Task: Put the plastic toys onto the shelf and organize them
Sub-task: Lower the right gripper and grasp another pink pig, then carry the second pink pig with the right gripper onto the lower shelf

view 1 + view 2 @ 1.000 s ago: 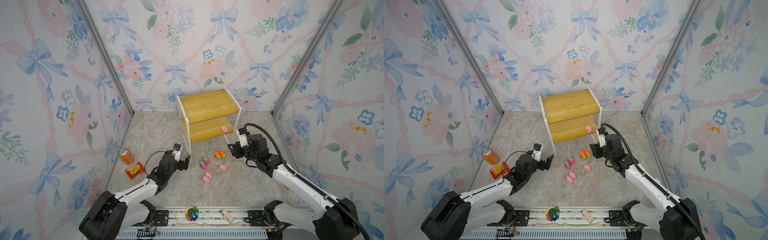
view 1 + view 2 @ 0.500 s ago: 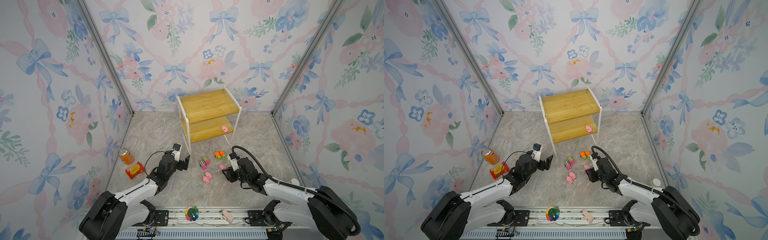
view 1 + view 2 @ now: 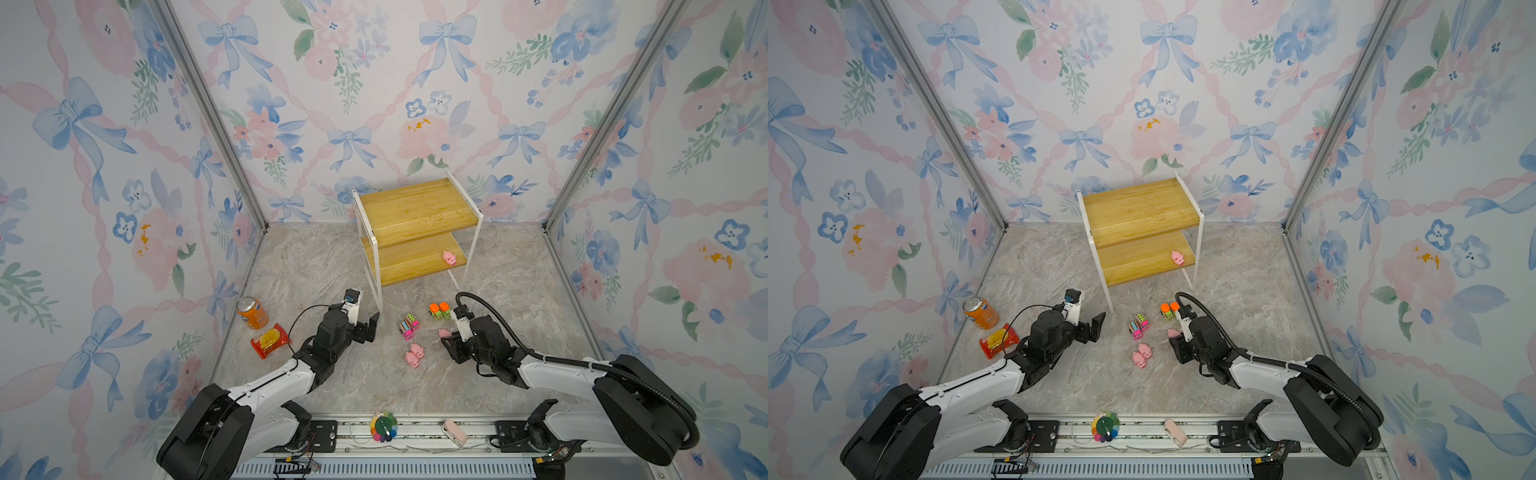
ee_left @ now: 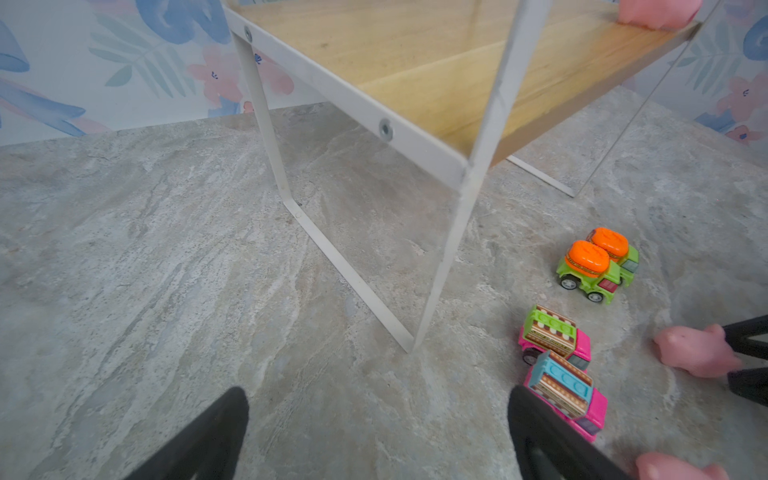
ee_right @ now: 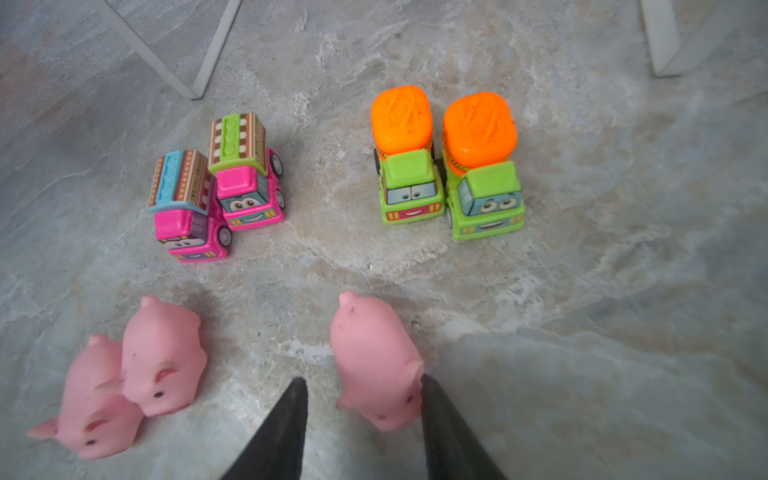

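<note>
Grey marbled counter (image 3: 316, 266), floral walls (image 3: 374, 104); orange soda can (image 3: 251, 312), red snack packet (image 3: 269, 340) near left edge. Released left fingers (image 3: 372, 323); right fingers (image 5: 282, 432) straddle pink rubber pig (image 5: 374, 357), unclenched.

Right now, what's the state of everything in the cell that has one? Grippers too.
shelf: upright, top board bare
shelf pig: on lower board, right end
lone pig: on floor, between right jaws
pig pair: on floor, touching
pink trucks: on wheels, side by side
green trucks: on wheels, side by side
soda can: upright
snack packet: lying flat
left gripper: open, empty
right gripper: open, astride lone pig
</note>
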Robot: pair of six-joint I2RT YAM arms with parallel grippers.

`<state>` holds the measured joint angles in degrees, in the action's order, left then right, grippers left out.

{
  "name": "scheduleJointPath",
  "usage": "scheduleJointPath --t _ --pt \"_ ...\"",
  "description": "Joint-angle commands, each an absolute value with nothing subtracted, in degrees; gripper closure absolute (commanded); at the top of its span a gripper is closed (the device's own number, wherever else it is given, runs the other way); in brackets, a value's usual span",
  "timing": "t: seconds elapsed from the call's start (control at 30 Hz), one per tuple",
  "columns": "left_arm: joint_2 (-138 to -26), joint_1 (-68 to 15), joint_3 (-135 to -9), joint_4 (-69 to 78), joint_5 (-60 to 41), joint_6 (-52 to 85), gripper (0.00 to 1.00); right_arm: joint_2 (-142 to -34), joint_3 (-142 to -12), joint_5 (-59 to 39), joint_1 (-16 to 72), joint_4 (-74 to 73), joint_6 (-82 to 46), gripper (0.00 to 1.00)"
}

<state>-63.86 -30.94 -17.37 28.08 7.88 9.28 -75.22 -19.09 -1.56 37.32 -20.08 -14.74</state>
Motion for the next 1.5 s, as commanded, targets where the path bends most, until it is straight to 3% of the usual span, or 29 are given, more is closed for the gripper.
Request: scheduleJointPath --t 0.0,0.37,0.67,1.07,1.47 --pt "-64.1 -30.5 -17.1 27.5 7.0 10.7 0.02 -76.8 -18.9 -3.1 36.2 -22.8 -13.8 0.54" --pt "-65.3 -30.5 -17.6 27.4 7.1 11.0 0.02 -82.1 -20.0 -4.5 35.6 -25.9 -13.3 0.58" --pt "-65.3 -30.5 -17.5 27.4 7.3 11.1 0.02 -82.0 -19.6 -6.1 35.6 -25.7 -14.2 0.68" --pt "-65.3 -30.5 -17.2 27.4 6.5 10.8 0.02 -75.0 -19.6 -6.8 35.6 -21.8 -17.7 0.72" --pt "-61.9 -30.5 -15.9 28.8 0.2 8.1 0.02 -60.9 -27.6 -4.5 35.5 -5.7 -16.2 0.72"
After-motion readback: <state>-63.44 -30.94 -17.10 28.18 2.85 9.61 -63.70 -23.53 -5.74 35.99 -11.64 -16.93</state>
